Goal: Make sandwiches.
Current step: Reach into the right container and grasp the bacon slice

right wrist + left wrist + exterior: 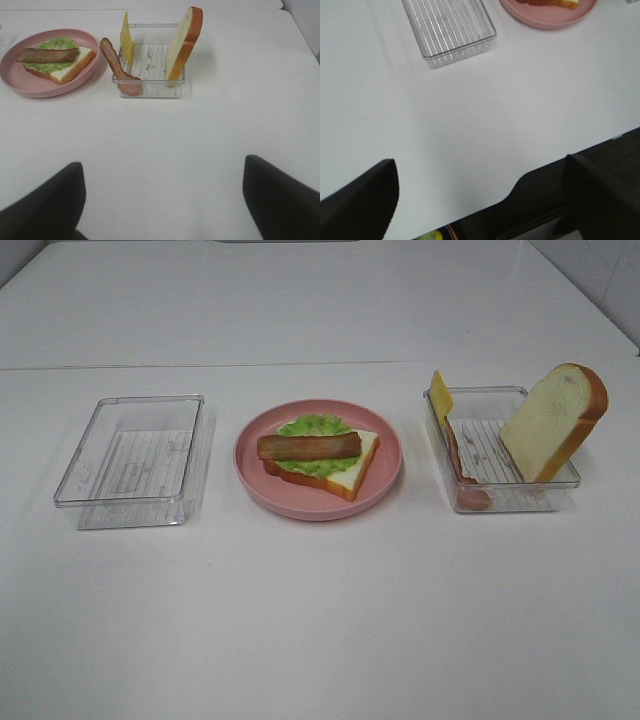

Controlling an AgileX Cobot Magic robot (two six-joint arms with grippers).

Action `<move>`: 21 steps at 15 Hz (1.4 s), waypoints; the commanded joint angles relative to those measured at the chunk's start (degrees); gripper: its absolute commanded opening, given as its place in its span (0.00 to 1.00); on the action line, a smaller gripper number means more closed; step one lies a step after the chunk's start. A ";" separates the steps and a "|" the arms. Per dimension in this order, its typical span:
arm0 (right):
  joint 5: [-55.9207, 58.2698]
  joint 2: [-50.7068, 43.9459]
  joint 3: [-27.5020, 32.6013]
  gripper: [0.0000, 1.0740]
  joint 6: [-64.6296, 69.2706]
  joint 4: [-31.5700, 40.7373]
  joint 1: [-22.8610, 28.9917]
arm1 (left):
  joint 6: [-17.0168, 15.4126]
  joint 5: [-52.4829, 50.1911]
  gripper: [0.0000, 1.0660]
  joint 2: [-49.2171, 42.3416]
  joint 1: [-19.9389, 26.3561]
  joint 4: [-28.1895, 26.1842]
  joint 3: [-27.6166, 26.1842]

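Left gripper [480, 162]: spread wide and empty, hanging over the near edge of the surface [485, 115], well apart from all the food.
Right gripper [163, 164]: also spread wide with nothing between its fingers, facing the right tray [150, 92] across bare surface.
Ham slice [117, 65]: draped over the left wall of the right tray, on the side towards the pink plate [30, 90], one end down inside and the rest leaning up and out.
Sandwich so far: it sits on the pink plate between the two trays, with the bottom bread slice [345, 475] under the lettuce [315, 425] and the bacon strip [308, 447] lying across the top.
Left tray [120, 502]: holds nothing.
Cheese slice [440, 395]: stands on edge at the far corner of the right tray, just beside the ham slice.
Top bread slice [555, 420]: leans upright inside the right tray, at its right-hand end.
Step in hand: probably the ham goes on next, and it lies on the right gripper's side.
How to do it well: come down on the part of the ham that shows above the tray wall and close across its thin edge. Lift straight up until it clears the wall, so the light tray is not dragged and the cheese is not tipped. The slice looks limp, so lay it flat along the bacon before letting go.
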 commanded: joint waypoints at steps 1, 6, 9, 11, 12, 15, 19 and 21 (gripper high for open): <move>-0.40 -0.63 0.11 0.75 0.57 0.06 -0.17 | 0.86 -1.38 0.79 -9.57 -0.23 0.29 4.18; -0.40 -0.63 0.11 0.75 0.57 0.06 -0.17 | 3.55 -5.90 0.79 -30.71 -0.23 0.11 15.99; -0.40 -0.63 0.11 0.75 0.52 0.06 -0.17 | 3.50 -8.14 0.79 -35.92 -0.23 0.11 20.05; -0.86 0.40 -0.17 0.75 0.52 0.06 -0.17 | 2.81 -8.65 0.79 -37.59 -0.23 1.38 21.94; -1.49 1.72 -0.69 0.75 0.52 0.06 -0.17 | 2.69 -8.65 0.79 -37.59 -0.23 1.55 21.94; -7.91 7.73 -1.60 0.75 0.46 1.03 -0.17 | 2.69 -8.65 0.79 -38.73 -0.23 1.55 21.94; -18.39 21.72 -1.60 0.75 0.23 5.56 -0.17 | 2.69 -8.65 0.79 -38.90 -0.23 1.55 21.94; -22.57 29.79 -1.72 0.75 -0.63 8.02 -0.17 | 2.69 -8.65 0.79 -38.90 -0.23 1.55 21.94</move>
